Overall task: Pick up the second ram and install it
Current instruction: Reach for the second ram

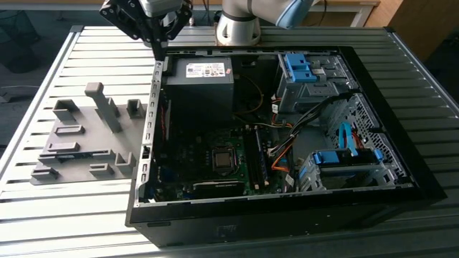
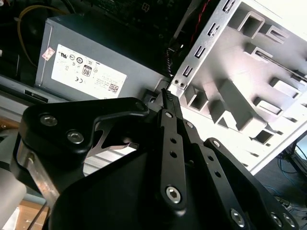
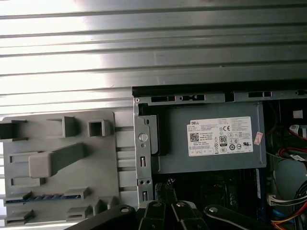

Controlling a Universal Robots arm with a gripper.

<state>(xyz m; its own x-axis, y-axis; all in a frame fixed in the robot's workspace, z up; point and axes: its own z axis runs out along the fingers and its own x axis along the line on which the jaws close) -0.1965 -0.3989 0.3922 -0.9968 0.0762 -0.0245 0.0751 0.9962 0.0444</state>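
Ribbed metal table [image 1: 43,215] gleams under us, black boxy case [image 1: 287,220] lying open. Our black pincer [image 1: 157,52] is clenched on nothing, tips together over the case's corner by the grey power supply [image 3: 211,163]. We spot the ram [image 3: 43,197], a thin blue-green stick, slotted in the matte grey tray [image 3: 103,158].

my gripper [image 2: 168,96] is matte black. the second ram [image 3: 45,197] is blue-green with dark patches. the tray [image 3: 103,158] is plain grey. the table [image 3: 153,48] is silver, striped with ridges.
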